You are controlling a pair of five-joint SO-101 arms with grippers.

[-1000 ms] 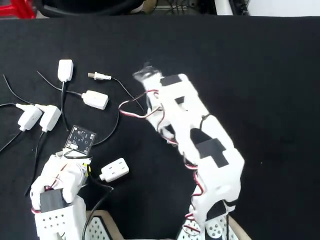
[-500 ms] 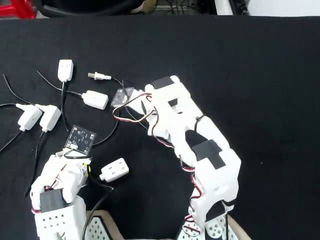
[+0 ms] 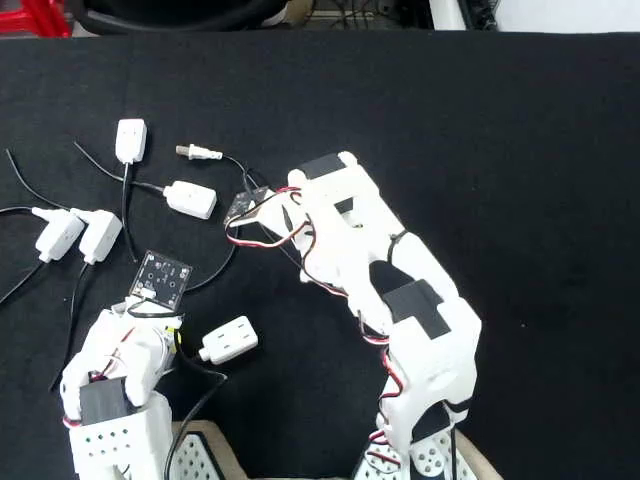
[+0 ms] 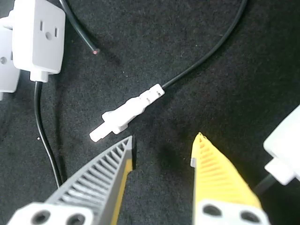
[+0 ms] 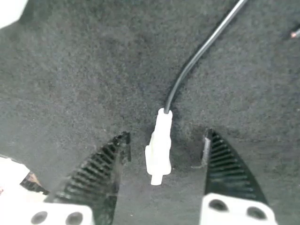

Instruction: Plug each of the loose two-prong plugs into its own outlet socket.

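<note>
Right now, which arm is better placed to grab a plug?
Right. The right gripper, open, straddles a plug and looks ready to close on it. The left gripper, also open, has its plug lying ahead of it, off to one side.

Nothing legible anywhere — no text, label or number on the outlet sockets (image 3: 190,199) (plain white) or plugs (image 4: 126,112).

L fingers (image 4: 213,171) apart; white plug (image 4: 125,114) just past tips, outlet (image 4: 40,35) beyond.
</note>
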